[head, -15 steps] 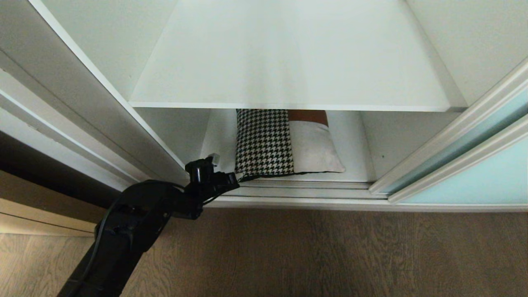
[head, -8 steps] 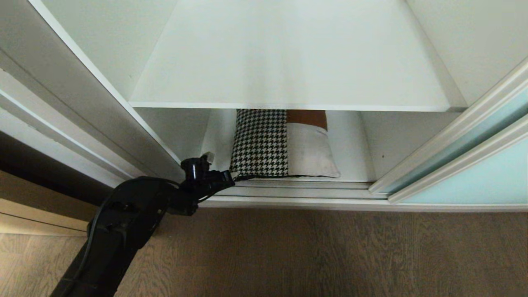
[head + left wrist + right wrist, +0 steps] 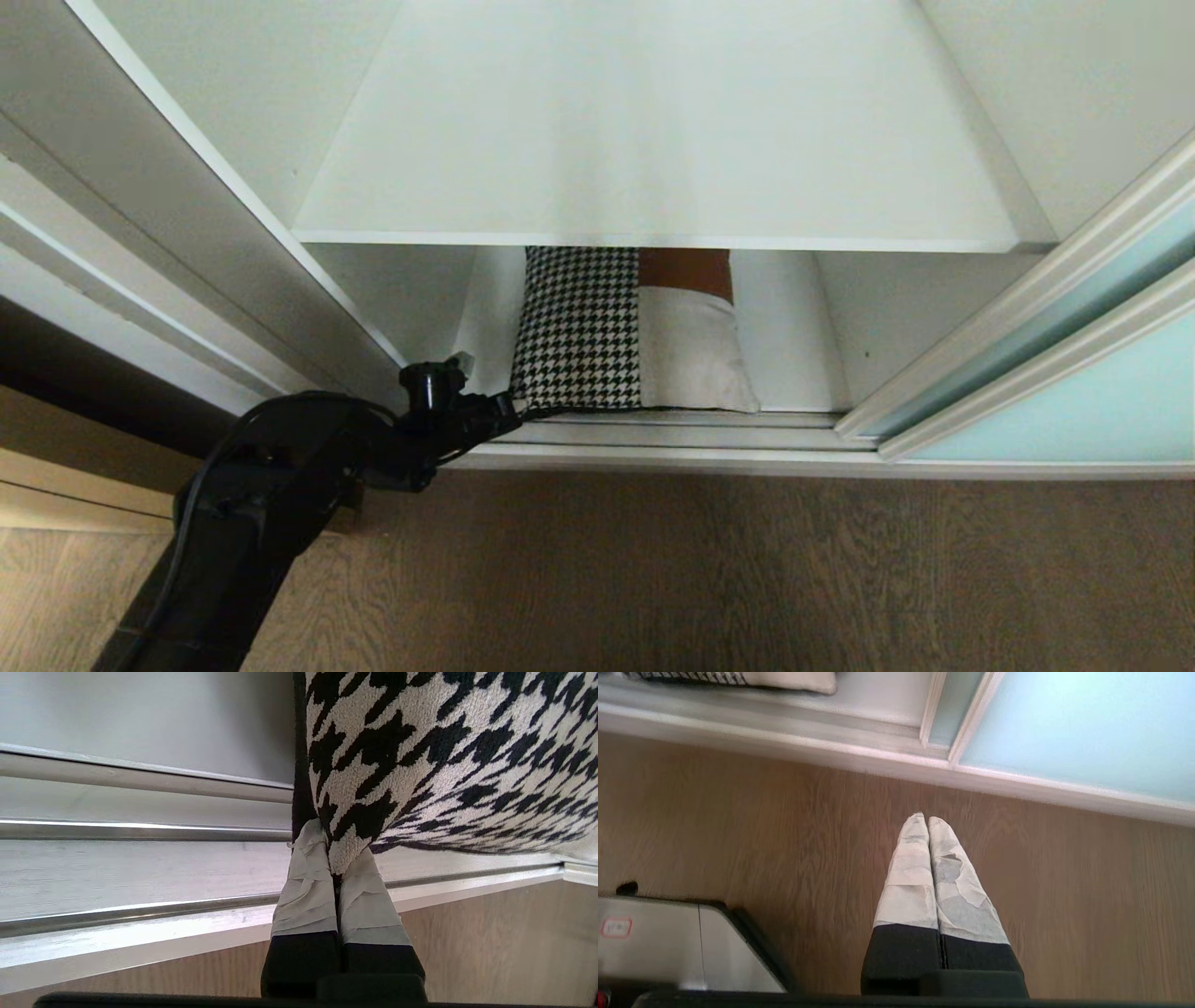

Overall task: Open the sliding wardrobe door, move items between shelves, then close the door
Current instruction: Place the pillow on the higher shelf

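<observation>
I'm mid-transfer, I judge — my left gripper (image 3: 334, 868) is pinched shut on the near corner of the houndstooth cushion (image 3: 597, 327). The cushion lies on the bottom shelf (image 3: 794, 327) ahead of the jaws, long axis running back into the wardrobe. Next it needs drawing out, then lifting to the upper shelf (image 3: 653, 140). My right gripper (image 3: 928, 821) hangs closed and empty over the floor (image 3: 738, 835).

Left hand (image 3: 504, 411) at houndstooth cushion's (image 3: 579, 327) corner
</observation>
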{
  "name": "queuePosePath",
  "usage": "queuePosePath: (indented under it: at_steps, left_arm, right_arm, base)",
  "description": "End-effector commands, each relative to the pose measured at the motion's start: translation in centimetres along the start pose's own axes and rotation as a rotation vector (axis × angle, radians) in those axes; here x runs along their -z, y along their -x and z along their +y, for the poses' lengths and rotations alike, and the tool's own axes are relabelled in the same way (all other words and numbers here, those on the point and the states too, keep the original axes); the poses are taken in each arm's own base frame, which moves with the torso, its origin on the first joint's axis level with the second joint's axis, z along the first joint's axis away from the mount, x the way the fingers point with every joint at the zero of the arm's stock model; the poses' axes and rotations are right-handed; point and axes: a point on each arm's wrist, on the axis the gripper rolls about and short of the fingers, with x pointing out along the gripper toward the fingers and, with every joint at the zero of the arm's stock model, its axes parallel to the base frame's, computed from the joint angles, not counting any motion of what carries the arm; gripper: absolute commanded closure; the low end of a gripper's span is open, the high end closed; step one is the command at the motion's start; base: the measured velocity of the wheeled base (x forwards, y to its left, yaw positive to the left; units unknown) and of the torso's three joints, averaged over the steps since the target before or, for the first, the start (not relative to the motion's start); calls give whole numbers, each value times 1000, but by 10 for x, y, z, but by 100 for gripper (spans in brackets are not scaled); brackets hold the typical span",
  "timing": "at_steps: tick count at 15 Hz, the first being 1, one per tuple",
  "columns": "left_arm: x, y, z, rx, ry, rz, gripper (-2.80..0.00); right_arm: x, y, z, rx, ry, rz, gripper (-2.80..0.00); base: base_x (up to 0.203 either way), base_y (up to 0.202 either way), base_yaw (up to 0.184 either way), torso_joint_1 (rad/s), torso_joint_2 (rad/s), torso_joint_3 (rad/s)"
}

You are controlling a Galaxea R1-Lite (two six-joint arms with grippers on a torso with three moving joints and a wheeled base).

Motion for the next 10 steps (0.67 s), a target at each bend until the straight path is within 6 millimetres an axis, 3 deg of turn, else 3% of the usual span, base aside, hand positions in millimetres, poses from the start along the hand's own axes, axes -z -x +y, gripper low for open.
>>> queuePosePath:
  at_steps: [1, 3, 5, 7, 10]
  left_arm:
    - [-7, 3, -5, 9, -4, -14, 0]
    - [-4, 4, -4, 4, 0, -2, 0]
    - [-3, 4, -4, 3, 0, 0, 0]
    - [-6, 3, -6, 10, -4, -8, 0]
    - [-6, 1, -7, 15, -10, -12, 0]
  right_arm:
    - [-41, 9, -3, 5, -24, -47, 0]
    - [-69, 8, -5, -5, -52, 37, 0]
    - [-98, -13, -7, -27, -102, 132, 0]
    - [-120, -43, -7, -70, -196, 243, 0]
    - [-127, -103, -5, -150, -308, 460, 0]
  base:
    - [0, 0, 0, 0, 0, 0]
    - [0, 0, 0, 0, 0, 0]
    - [0, 0, 0, 0, 0, 0]
    - [0, 0, 0, 0, 0, 0]
    - [0, 0, 0, 0, 0, 0]
